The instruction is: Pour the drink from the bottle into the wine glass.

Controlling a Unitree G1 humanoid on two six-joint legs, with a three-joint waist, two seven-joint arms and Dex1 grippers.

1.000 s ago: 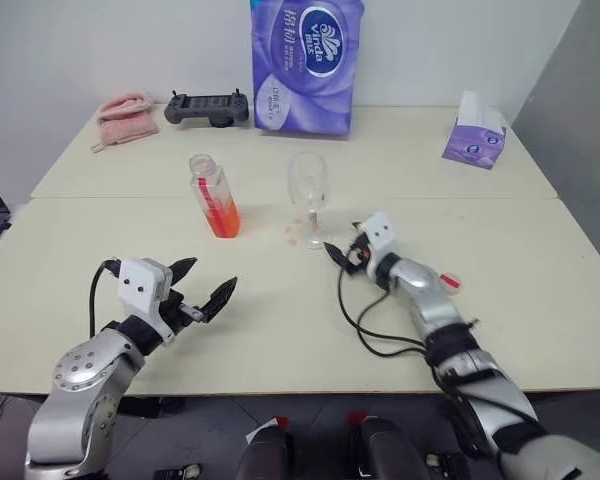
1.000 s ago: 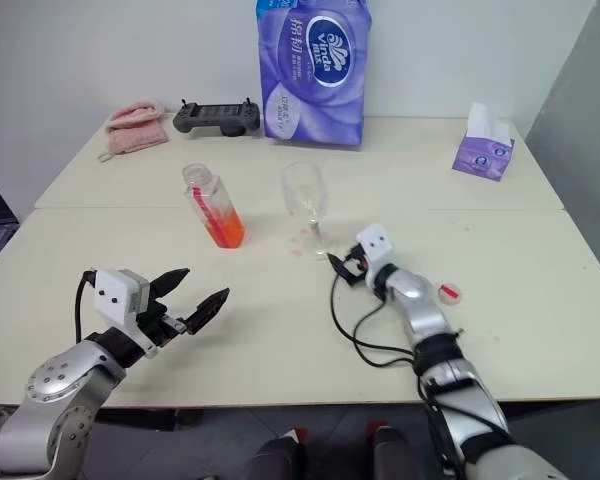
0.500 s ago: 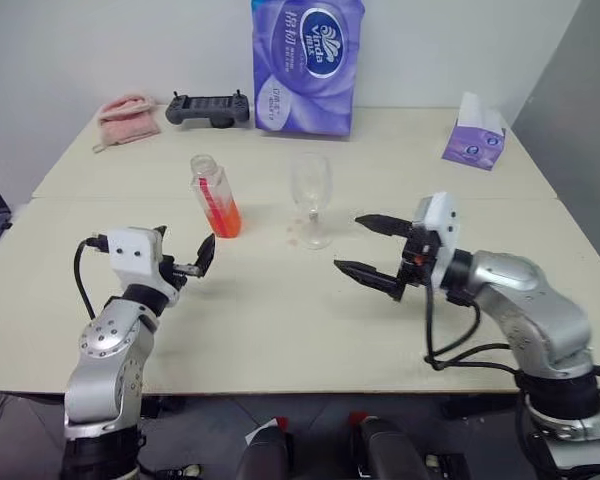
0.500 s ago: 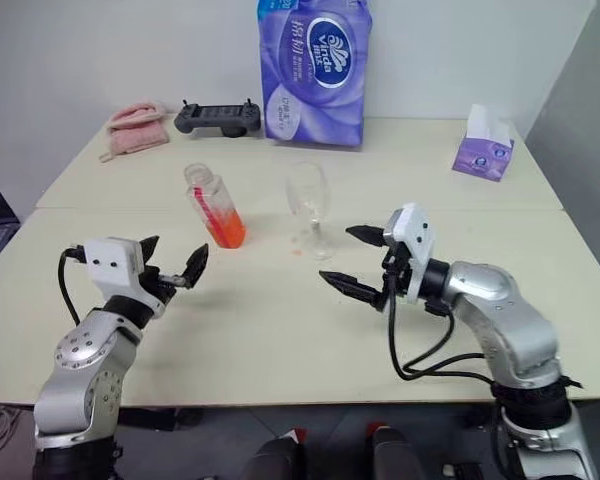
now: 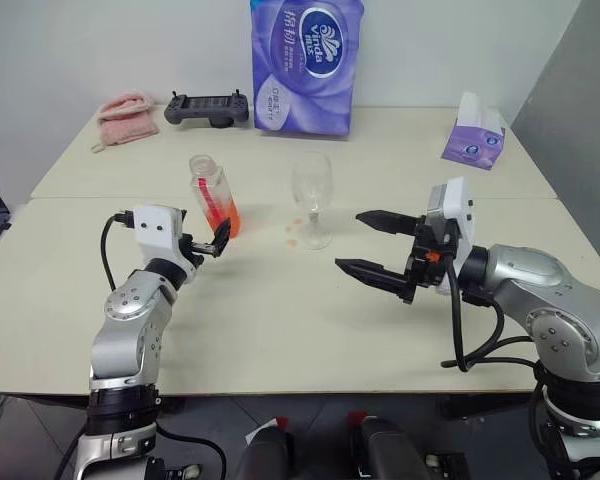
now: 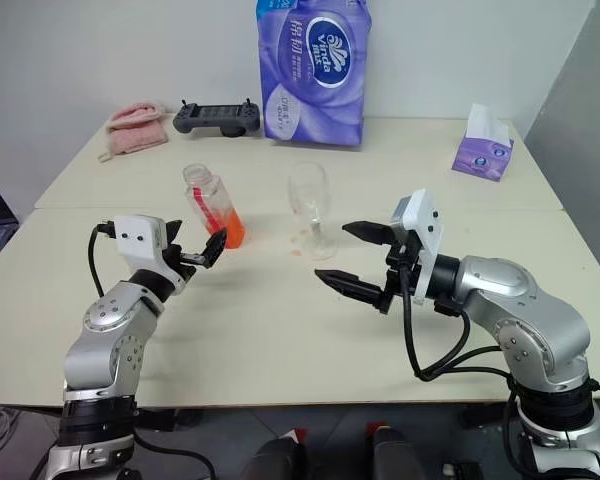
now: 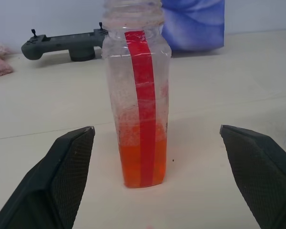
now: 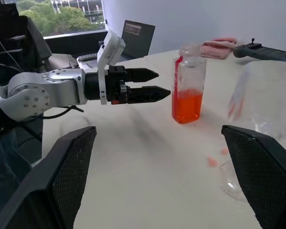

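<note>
The left gripper (image 5: pixel 212 243) is hovering level just short of the bottle (image 5: pixel 213 196), its fingers spread wide with nothing between them, the forearm angling up from the table's (image 5: pixel 280 320) near edge. The bottle is standing upright and uncapped left of centre, the drink (image 7: pixel 142 164) filling only its lowest part, so it is probably light and easy to tip; its thin plastic walls are likely giving under a hard squeeze, and the flat smooth middle looks the safest place to grip. Just beside it to the right, the wine glass (image 5: pixel 311 198) is standing on its foot, fragile and top-heavy, with small reddish spots on the table by its base. Further right, the right gripper (image 5: pixel 371 243) is hanging above the table, pointing toward the glass, fingers wide apart and empty.
</note>
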